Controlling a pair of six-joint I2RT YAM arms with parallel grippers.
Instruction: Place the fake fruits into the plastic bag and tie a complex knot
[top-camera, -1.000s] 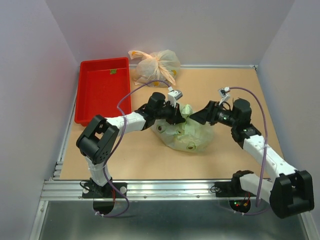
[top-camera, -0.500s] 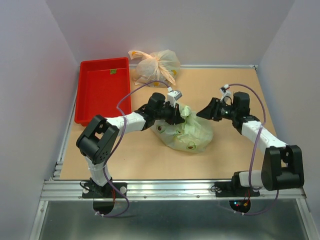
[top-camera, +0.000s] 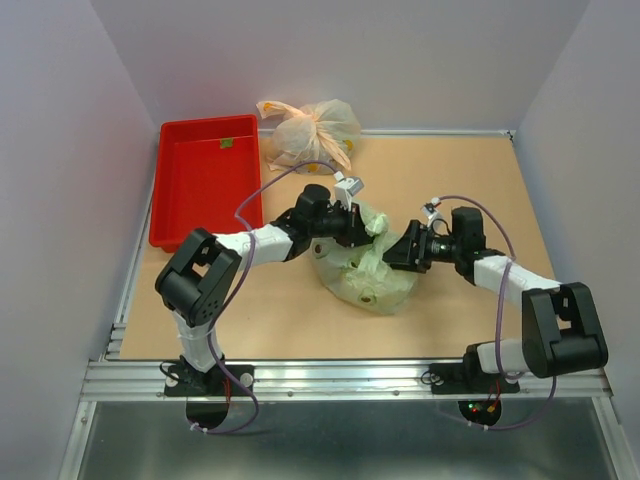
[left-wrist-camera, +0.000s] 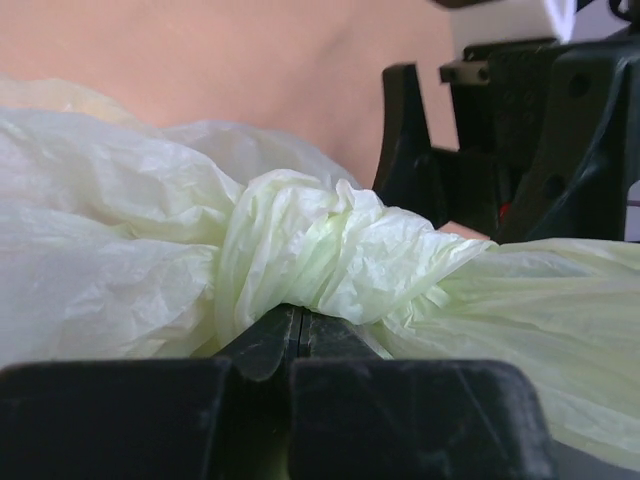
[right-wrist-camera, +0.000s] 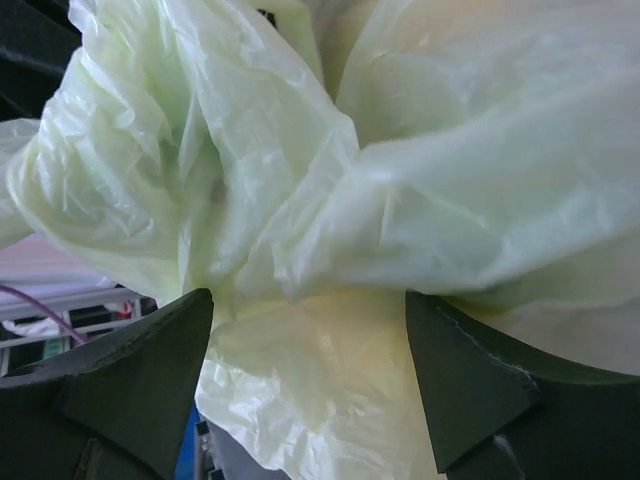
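The pale-green plastic bag (top-camera: 365, 270) lies on the table's middle, bulging; the fruits inside are hidden apart from dark spots through the film. Its twisted knot (left-wrist-camera: 320, 255) fills the left wrist view. My left gripper (top-camera: 362, 228) is at the bag's top left, jaws shut on the plastic just under the knot (left-wrist-camera: 295, 320). My right gripper (top-camera: 392, 252) presses against the bag's right side. Its jaws stand wide open with bag plastic (right-wrist-camera: 330, 250) bunched between them, its fingers (right-wrist-camera: 150, 370) on either side.
A red tray (top-camera: 205, 180) stands at the back left. An orange-peach knotted bag (top-camera: 310, 130) lies at the back centre beside the tray. Purple cables loop over both arms.
My right gripper has moved down from beside the bag until it presses into the bag's right side. The bag has shifted slightly. The left gripper has stayed shut at the knot.
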